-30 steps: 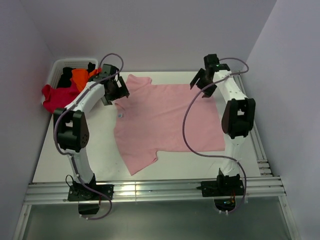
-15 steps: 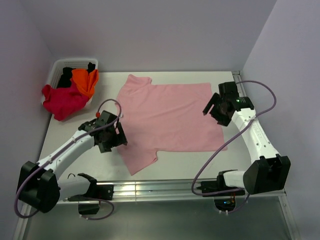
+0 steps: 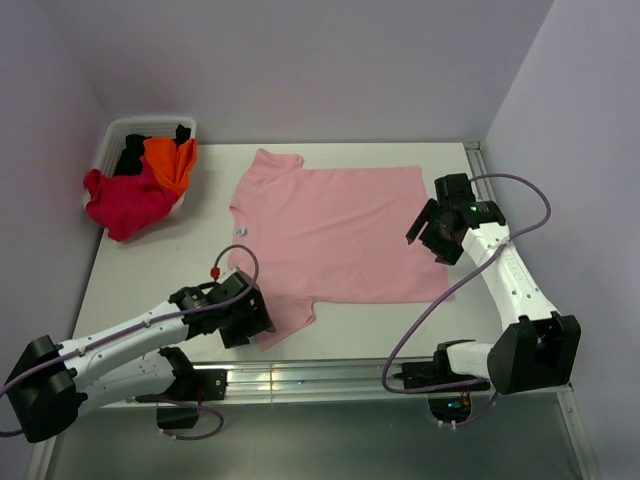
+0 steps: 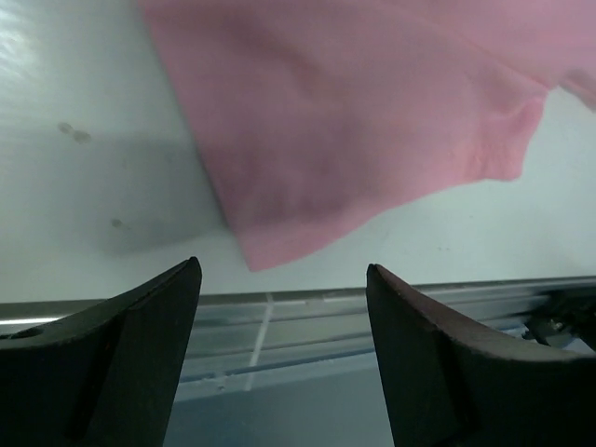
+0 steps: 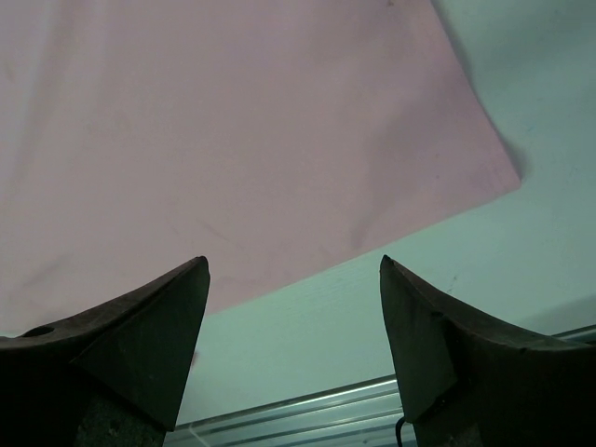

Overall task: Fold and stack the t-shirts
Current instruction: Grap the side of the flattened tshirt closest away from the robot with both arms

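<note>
White tabletop (image 3: pixel 150 265) was smooth and faintly glossy, with metal rail (image 3: pixel 320 375) along near edge. Light pink t-shirt (image 3: pixel 330 235) lay flat at centre, soft matte cloth, neck toward left. White basket (image 3: pixel 112 133) at far-left corner held crimson shirt (image 3: pixel 125 200) (spilling over rim), orange shirt (image 3: pixel 168 162) and black shirt (image 3: pixel 130 155), all crumpled. Left end effector (image 4: pixel 281 270) was spread wide, empty, over near sleeve. Right end effector (image 5: pixel 293 261) was spread wide, empty, over shirt's near-right corner. Neck tag (image 3: pixel 241 230) was small and pale, print unreadable.
</note>
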